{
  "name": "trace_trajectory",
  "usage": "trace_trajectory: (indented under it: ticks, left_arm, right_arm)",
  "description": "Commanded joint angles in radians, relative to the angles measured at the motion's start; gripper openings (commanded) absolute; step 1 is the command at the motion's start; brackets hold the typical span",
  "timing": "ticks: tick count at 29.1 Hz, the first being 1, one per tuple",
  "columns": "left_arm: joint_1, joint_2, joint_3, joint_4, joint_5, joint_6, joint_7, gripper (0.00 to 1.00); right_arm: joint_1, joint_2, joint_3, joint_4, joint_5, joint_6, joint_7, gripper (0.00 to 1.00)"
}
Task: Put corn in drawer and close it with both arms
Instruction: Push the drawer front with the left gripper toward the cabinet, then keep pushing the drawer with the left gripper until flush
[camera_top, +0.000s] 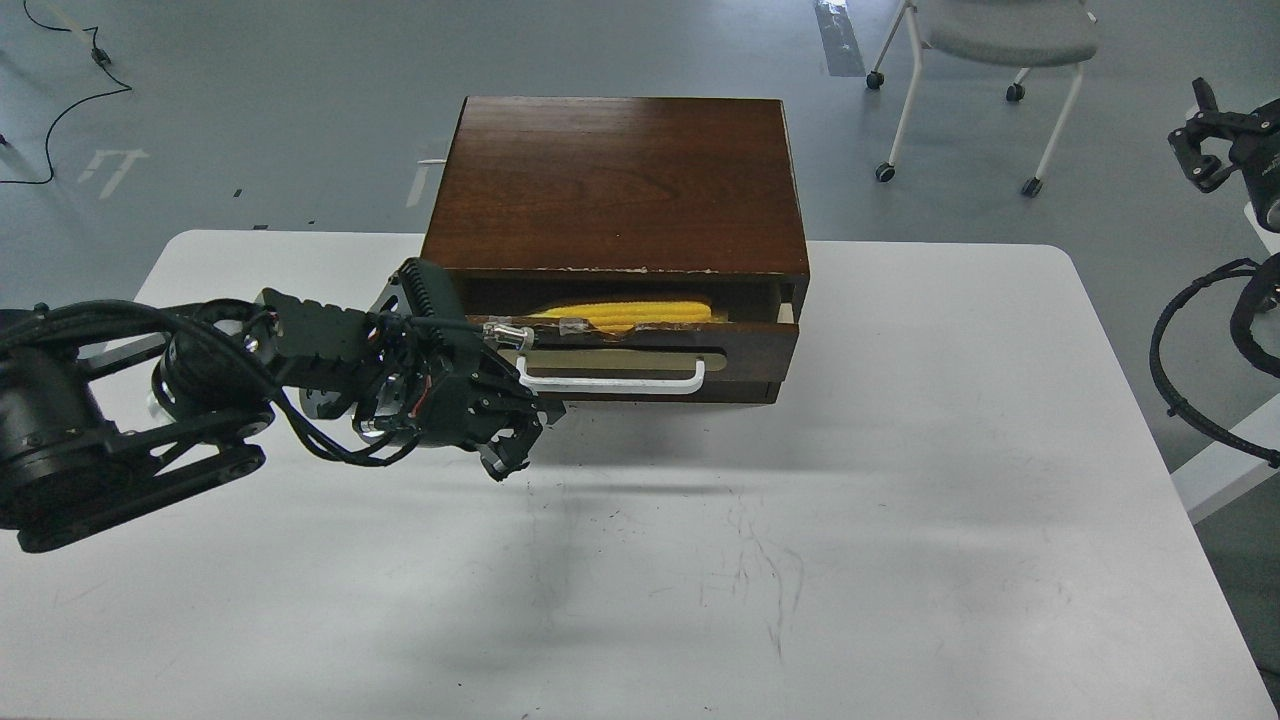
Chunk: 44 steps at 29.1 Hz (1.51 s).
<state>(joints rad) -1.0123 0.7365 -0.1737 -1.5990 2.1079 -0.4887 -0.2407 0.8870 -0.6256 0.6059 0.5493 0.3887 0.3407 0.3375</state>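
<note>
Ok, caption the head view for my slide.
Corn lies in the part-open drawer; left end effector hovers by its handle.

You will find the cabinet (615, 185) in dark brown wood, its top smooth with a soft sheen and visible grain. The drawer (640, 345) front matches; its top edge is chipped and patched with clear tape. Its handle (610, 378) looks like white plastic. The corn (625, 314) is bright yellow, ribbed with kernels. The bench (900, 500) is matt white, scuffed with grey marks. Your left arm (200, 400) is matt black.
</note>
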Motion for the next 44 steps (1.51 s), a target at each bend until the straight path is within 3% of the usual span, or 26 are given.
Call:
trace_trajectory:
  ticks: [1,44]
  left_arm:
    - [0.0,-0.008,0.0,0.022,0.0,0.0,0.0,0.0]
    - [-0.003,-0.025,-0.02,0.156,-0.011,0.0,-0.025,0.0]
  right_arm:
    - [-0.002,-0.002,0.0,0.0,-0.001,0.0,0.0,1.0]
    - [-0.006,-0.003,0.0,-0.002,-0.001,0.003,0.0,1.0]
